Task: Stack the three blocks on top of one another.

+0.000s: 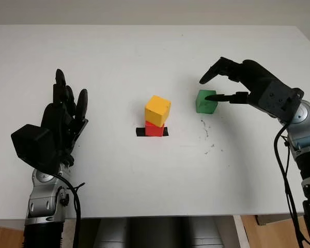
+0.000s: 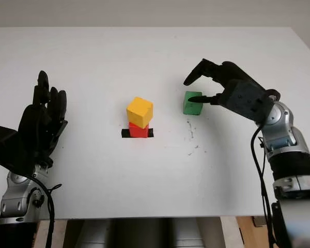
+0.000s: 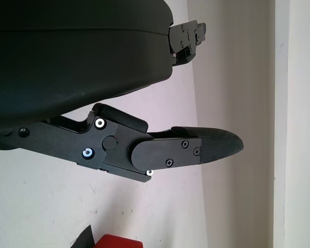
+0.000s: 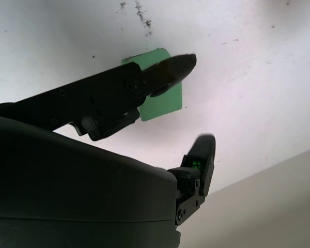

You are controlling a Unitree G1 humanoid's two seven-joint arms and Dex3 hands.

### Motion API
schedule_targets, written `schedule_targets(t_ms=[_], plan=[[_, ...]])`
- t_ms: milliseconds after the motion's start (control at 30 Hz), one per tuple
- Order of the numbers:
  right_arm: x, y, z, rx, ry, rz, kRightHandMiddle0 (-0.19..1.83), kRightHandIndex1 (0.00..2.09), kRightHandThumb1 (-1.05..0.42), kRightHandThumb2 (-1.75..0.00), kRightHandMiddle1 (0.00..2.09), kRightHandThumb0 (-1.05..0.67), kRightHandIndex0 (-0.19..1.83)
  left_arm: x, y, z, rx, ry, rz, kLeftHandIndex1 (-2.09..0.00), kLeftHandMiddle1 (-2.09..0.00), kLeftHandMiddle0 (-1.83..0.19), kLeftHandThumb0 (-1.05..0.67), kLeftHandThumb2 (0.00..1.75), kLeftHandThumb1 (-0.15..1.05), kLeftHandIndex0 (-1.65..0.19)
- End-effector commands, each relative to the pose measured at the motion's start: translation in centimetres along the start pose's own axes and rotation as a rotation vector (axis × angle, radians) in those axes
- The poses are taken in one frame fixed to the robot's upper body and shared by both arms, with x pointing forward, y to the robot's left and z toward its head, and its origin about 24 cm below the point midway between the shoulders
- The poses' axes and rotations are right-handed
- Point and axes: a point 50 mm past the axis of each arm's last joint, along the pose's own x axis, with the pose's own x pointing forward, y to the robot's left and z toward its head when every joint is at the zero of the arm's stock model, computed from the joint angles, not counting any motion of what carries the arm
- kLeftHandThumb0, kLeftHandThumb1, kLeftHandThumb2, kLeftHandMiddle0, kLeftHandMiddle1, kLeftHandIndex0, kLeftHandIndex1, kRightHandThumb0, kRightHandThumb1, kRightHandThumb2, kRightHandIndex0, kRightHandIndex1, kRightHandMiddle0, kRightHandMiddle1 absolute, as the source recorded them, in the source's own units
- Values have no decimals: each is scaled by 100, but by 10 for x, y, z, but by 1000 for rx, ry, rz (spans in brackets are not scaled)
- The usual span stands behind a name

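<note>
We see the right hand (image 1: 217, 88) released, fingers above the green block (image 1: 206, 102) on the white surface (image 1: 144, 57) (yellow block (image 1: 157, 110) atop red block (image 1: 154, 129)), left hand (image 1: 62, 119) open, left side.

The red block (image 1: 154, 129) is largely covered by the yellow block (image 1: 157, 110) stacked on it, and in the left wrist view it is cut off by the lower edge of the frame. Part of the green block (image 4: 160, 88) is masked by a finger (image 4: 119, 88) of the right hand (image 1: 232, 82) in the right wrist view, so contact cannot be determined. The black tape strip (image 1: 140, 132) at the centre of the left eye view is partly hidden beneath the red block.
</note>
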Motion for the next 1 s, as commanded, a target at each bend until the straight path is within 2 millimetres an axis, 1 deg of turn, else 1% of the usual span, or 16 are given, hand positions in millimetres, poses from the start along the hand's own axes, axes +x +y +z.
schedule_targets(t_ms=[0,67,233,533,733,867,967], plan=[[0,-7,5,-71,-9,-8,28,3,-81,-4,13,-59,9,-1,-1,2,1,-10,0,-3,0,19,-68,47,105,19],[1,-3,6,-124,2,11,22,3,-80,-4,8,-63,7,-2,-1,2,3,-8,1,-3,0,19,-68,47,105,19],[2,5,3,-144,38,59,12,1,-80,-5,3,-63,0,-2,0,1,6,-15,-10,-1,0,19,-68,47,105,19],[3,11,-4,-206,97,65,15,3,-79,-5,6,-55,0,-3,2,1,4,-11,-4,-1,0,19,-69,46,105,19],[2,19,-12,-222,116,18,21,6,-81,-6,7,-51,4,-4,2,1,3,-8,-3,-2,0,19,-68,45,105,19],[2,25,-18,-183,132,-69,38,10,-84,-6,9,-39,16,-3,2,1,9,-8,-8,-3,0,19,-68,46,105,19],[2,26,-20,-193,139,-91,44,10,-88,-7,10,-39,20,-4,2,1,6,-10,-10,-3,0,19,-69,45,105,19]])
